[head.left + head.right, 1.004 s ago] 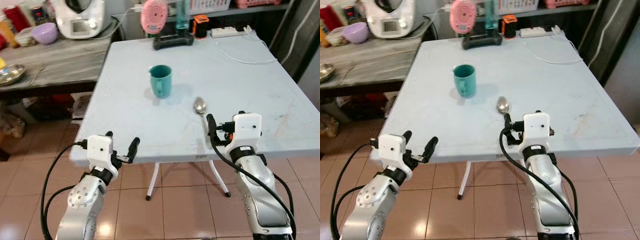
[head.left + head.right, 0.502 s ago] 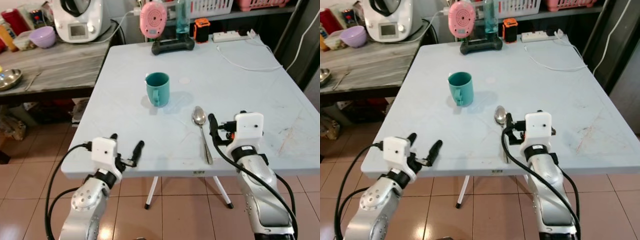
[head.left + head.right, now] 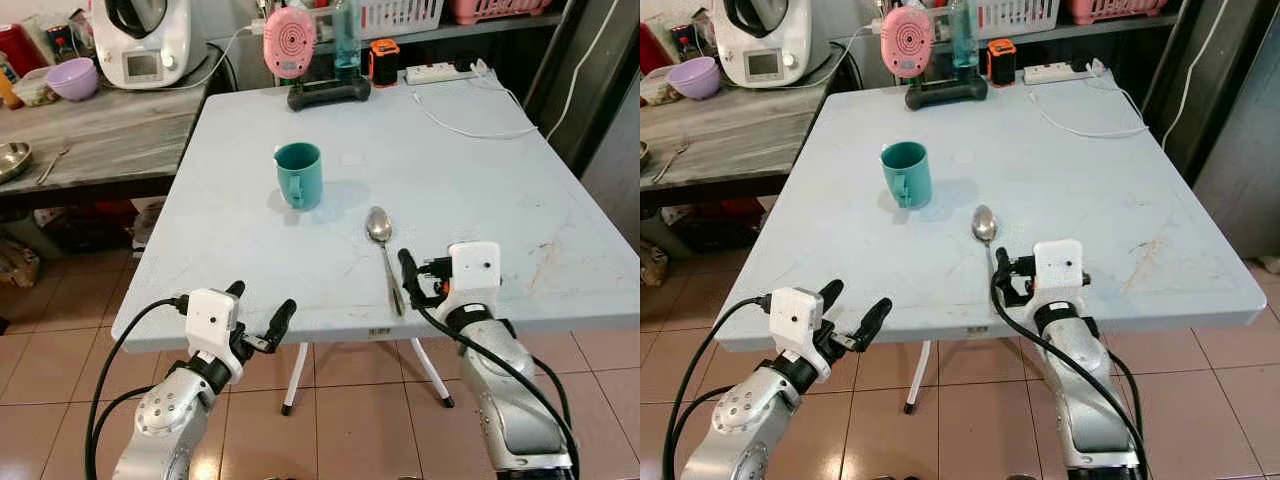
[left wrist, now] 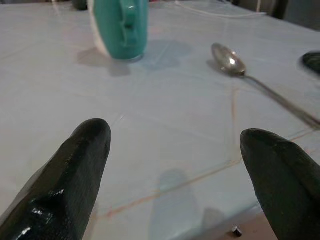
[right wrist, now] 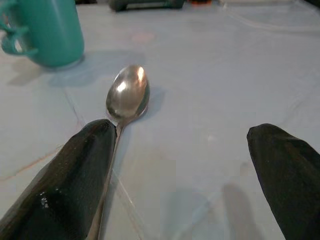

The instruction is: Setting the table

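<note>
A teal mug (image 3: 299, 174) stands upright on the light blue table (image 3: 470, 190), left of its middle. A metal spoon (image 3: 384, 250) lies flat to the mug's right, bowl toward the far side, handle pointing at the front edge. My right gripper (image 3: 430, 285) hovers open over the table's front edge; its left finger (image 5: 75, 180) is close beside the spoon's handle, and nothing is between the fingers. My left gripper (image 3: 258, 310) is open and empty, at the front edge toward the table's left corner, with the mug (image 4: 120, 27) well ahead of it.
A pink fan (image 3: 290, 45), a bottle (image 3: 345, 40), an orange device (image 3: 384, 62) and a power strip (image 3: 445, 72) with a white cable line the table's far edge. A wooden counter (image 3: 100, 150) with a purple bowl and an appliance stands left. Tiled floor lies below.
The camera has shifted. My right gripper has moved down beside the spoon's handle. The left gripper stays open at the edge.
</note>
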You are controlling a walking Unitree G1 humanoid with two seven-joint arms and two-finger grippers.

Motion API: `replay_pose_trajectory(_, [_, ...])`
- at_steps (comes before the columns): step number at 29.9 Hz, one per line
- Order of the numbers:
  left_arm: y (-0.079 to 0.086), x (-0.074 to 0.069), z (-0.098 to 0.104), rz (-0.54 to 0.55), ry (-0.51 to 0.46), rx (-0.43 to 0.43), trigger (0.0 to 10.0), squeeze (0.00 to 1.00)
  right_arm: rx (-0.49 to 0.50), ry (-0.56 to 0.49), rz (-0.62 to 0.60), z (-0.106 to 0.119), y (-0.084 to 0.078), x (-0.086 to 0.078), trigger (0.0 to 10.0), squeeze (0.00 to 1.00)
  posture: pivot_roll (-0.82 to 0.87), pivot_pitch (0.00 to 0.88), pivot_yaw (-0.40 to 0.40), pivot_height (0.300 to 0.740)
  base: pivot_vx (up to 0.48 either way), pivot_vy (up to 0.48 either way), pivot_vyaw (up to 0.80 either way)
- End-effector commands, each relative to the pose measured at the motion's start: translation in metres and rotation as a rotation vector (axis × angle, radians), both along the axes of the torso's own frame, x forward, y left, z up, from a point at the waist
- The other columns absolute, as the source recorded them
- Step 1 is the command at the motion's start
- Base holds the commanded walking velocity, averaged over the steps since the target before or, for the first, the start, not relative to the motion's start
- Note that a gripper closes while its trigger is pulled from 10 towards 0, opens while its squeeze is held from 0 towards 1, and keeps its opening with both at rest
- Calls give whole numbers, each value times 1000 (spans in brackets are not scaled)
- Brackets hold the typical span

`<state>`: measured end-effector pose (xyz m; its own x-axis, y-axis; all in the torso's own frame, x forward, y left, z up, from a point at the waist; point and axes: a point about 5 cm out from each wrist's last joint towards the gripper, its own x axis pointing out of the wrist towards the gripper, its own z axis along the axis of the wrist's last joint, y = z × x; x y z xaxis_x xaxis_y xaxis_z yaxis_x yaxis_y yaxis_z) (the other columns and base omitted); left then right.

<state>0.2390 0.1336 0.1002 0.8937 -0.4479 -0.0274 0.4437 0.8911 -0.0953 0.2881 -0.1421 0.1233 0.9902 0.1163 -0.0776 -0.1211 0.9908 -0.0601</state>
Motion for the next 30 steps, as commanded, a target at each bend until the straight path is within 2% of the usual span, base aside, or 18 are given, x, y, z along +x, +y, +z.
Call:
replay_pose_trajectory(1, [3, 0, 4, -8, -19, 10, 10000, 0, 25, 3, 22, 1, 6, 3, 10000, 0, -128, 101, 126, 740, 0, 0, 0])
replay_pose_trajectory(7, [1, -2, 4, -45, -19, 15, 10000, 0, 30, 14, 44, 2, 17, 15, 10000, 0, -129, 110, 129, 740, 0, 0, 0])
replay_pose_trajectory(9, [0, -4, 4, -69, -17, 21, 10000, 0, 42, 27, 62, 2, 26, 19, 10000, 0, -125, 112, 127, 740, 0, 0, 0])
replay_pose_trajectory(17, [1, -5, 3, -67, -14, 19, 10000, 0, 70, 84, 91, -3, 40, 21, 10000, 0, -115, 112, 122, 740, 0, 0, 0])
replay_pose_trajectory(18, [1, -5, 3, -71, -12, 17, 10000, 0, 72, 111, 94, -7, 41, 21, 9255, 0, -115, 111, 120, 740, 0, 0, 0])
replay_pose_trajectory(20, [0, -5, 3, -74, -11, 16, 10000, 0, 82, 133, 96, -10, 41, 21, 9255, 0, -115, 111, 120, 740, 0, 0, 0])
replay_pose_trajectory(21, [0, -6, 3, -78, -11, 14, 10000, 0, 70, 142, 94, -12, 41, 21, 4000, 0, -116, 113, 121, 740, 0, 0, 0])
replay_pose_trajectory(22, [-2, -5, 3, -88, -11, 11, 10000, 0, 56, 151, 89, -13, 41, 21, 0, 0, -118, 113, 120, 740, 0, 0, 0])
replay_pose_trajectory(30, [-5, -4, 4, -104, -13, 6, 10000, 0, 37, 186, 77, -16, 40, 23, 0, 0, -123, 113, 122, 740, 0, 0, 0])
